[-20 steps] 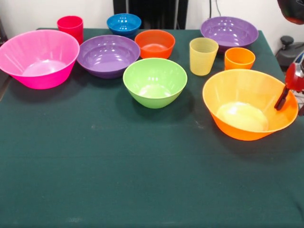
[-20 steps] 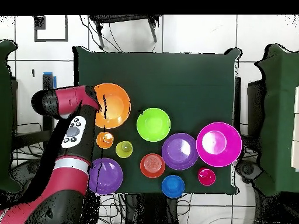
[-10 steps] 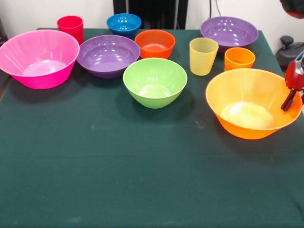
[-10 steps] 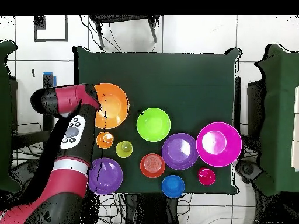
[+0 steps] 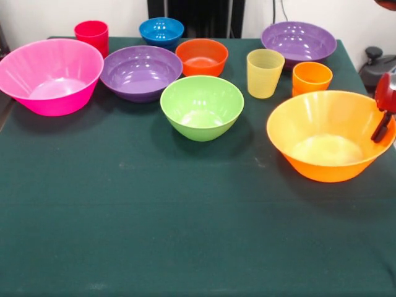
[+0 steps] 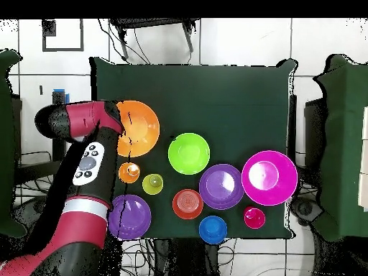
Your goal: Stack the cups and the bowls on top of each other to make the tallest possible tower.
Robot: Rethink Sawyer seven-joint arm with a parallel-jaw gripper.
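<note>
Since the earlier frames, your big orange-yellow bowl [image 5: 328, 136] had slid a little toward the bench [image 5: 185, 235] edge, with the gripper [image 5: 382, 127] at its rim; I could not tell whether it was open or closed. You risked dragging that bowl off the edge, or tipping it. Behind it stood the lime green bowl [image 5: 202, 106], the pale yellow cup [image 5: 265, 73] and the orange cup [image 5: 311, 77], untouched; nothing was stacked yet.
</note>
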